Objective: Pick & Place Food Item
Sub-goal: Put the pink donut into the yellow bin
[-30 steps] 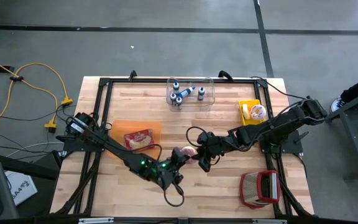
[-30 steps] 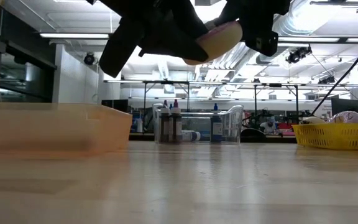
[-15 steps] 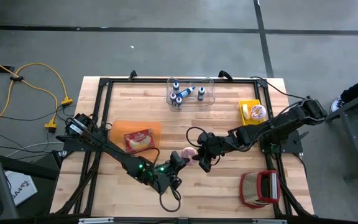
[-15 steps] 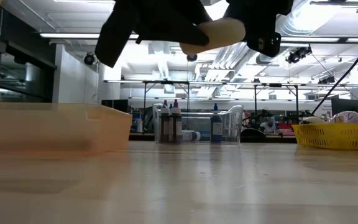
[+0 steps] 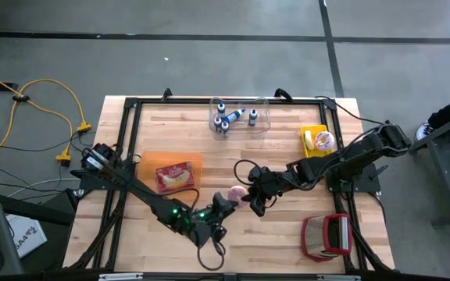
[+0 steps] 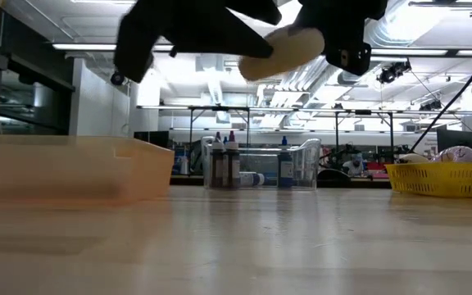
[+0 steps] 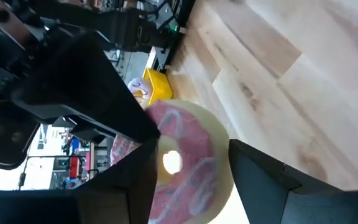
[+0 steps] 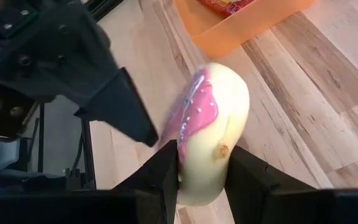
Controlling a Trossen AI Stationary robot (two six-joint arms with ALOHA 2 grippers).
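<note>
The left tool (image 5: 223, 203) has just spread apart, releasing the pink-iced ring doughnut (image 5: 237, 192); the right tool (image 5: 252, 198) stays clamped on it above the tabletop (image 5: 272, 234), so the handover looks complete.

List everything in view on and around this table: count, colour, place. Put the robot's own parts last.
Pink-frosted ring doughnut: one, cream and pink, held in the air above mid-table.
Orange plastic tray: one, left-centre, holding a red-and-yellow food packet.
Clear plastic bin: one, far edge, with several small dark-capped bottles inside.
Yellow mesh basket: one, far right, holding a round pale item.
Red wire basket: one, near right corner.
Yellow cable: one, on the floor at left.
Wooden table: one, light butcher-block.
Right gripper: shut on the doughnut.
Left gripper: open, at the doughnut.
</note>
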